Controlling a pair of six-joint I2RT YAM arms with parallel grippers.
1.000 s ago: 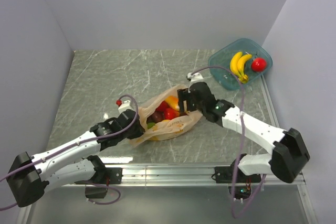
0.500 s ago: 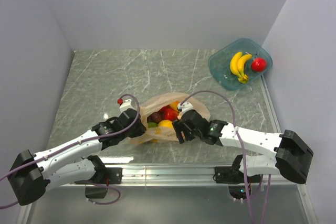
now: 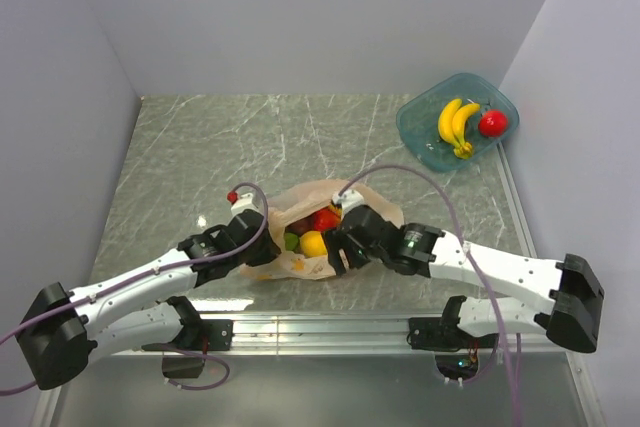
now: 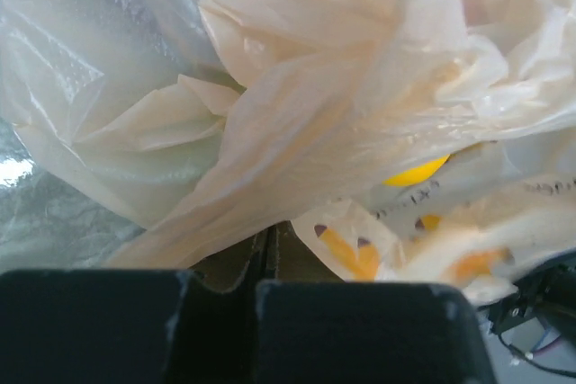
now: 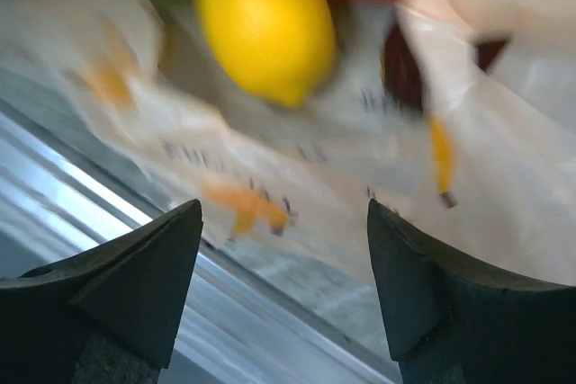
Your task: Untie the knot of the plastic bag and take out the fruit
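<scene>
Plastic bag (image 3: pixel 310 190): lying at the front middle of the worktop (image 3: pixel 200 137), mouth gaping, fruit showing inside.
Left tool (image 4: pixel 267 254): fully closed; a fold of the bag's left side is being pinched in it.
Right tool (image 5: pixel 283 222): being held wide apart, nothing gripped, just beside the bag's near right flank, with a lemon (image 5: pixel 265 24) just beyond its fingers.
</scene>
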